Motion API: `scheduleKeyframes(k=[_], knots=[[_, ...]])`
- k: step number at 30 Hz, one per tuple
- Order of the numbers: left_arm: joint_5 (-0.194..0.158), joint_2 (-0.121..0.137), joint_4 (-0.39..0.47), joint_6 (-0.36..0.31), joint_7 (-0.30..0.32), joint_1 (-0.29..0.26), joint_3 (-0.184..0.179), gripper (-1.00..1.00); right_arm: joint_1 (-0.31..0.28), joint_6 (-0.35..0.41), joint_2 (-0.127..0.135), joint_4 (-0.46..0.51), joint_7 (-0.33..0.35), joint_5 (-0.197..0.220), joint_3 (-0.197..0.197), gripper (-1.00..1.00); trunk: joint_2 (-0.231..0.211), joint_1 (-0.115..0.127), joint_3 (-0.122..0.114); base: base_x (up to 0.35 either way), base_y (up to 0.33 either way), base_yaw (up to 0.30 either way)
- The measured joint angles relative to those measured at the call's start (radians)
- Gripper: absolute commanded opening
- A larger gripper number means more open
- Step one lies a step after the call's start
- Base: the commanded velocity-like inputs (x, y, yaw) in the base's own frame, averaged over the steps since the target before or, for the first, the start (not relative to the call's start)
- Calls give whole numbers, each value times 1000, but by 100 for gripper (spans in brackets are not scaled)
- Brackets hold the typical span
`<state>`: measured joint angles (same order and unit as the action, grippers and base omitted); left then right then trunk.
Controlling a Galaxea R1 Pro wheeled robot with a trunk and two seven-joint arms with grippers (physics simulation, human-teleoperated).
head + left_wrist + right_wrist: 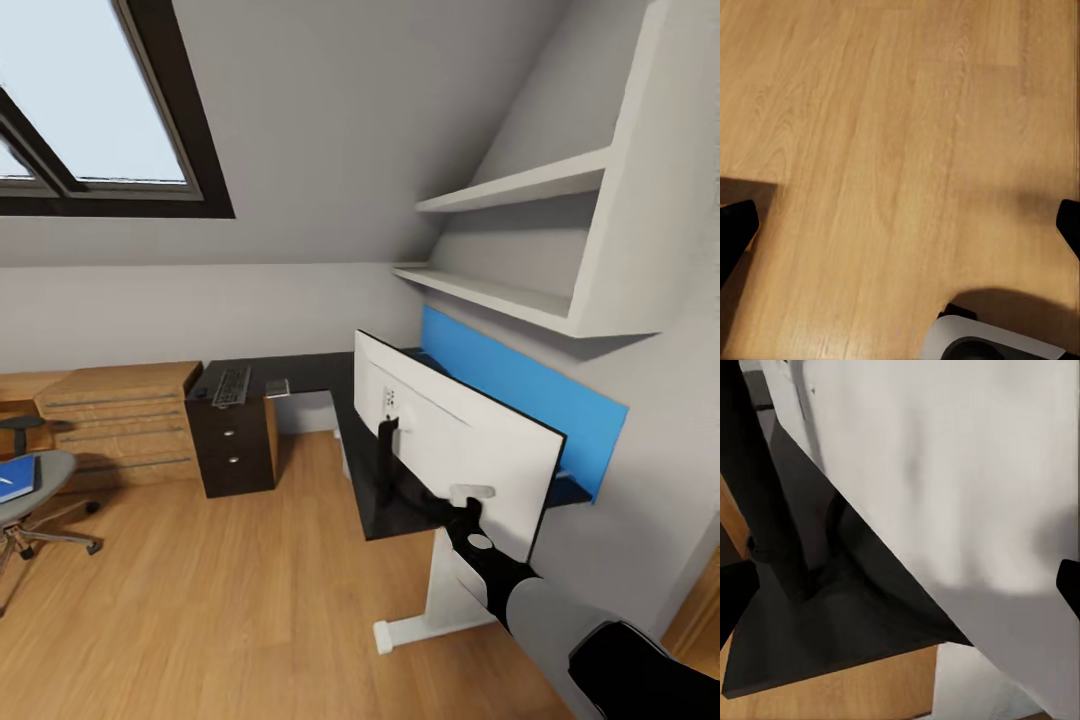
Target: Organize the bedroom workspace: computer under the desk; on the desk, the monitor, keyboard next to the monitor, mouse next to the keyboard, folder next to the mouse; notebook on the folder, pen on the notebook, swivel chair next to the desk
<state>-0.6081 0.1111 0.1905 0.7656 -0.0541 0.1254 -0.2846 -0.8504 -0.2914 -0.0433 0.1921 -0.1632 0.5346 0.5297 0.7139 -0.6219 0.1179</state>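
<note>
head view: right gripper [470,497], fingers spread, at the lower edge of the large thin monitor's pale back [455,425], upright on the glossy black desk [385,505]; left gripper's state cannot be told.

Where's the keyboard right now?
In the head view, the keyboard lies on the far-left end of the black desk, above the black drawer unit and beside the wooden drawer chest.
</note>
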Motion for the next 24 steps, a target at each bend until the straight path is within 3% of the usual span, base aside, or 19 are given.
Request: scheduleKeyframes(k=[7,16,18,20,24], knots=[[-3,6,0,-2,-3,0,1,100,0,0,0,0,-3,1,-2,100,0,0,0,200,-293,0],[-189,55,0,-27,6,0,7,100,0,0,6,-1,-3,2,-4,100,0,0,0,228,-266,0],[-203,59,0,-31,7,0,7,100,0,0,12,0,-4,2,-4,100,0,0,0,239,-252,0],[-214,84,0,-35,9,0,9,100,0,0,22,0,-4,2,-4,100,0,0,0,245,-245,0],[-212,92,1,-36,24,0,6,100,0,-3,22,2,-6,3,-4,100,0,0,-3,208,-230,92]])
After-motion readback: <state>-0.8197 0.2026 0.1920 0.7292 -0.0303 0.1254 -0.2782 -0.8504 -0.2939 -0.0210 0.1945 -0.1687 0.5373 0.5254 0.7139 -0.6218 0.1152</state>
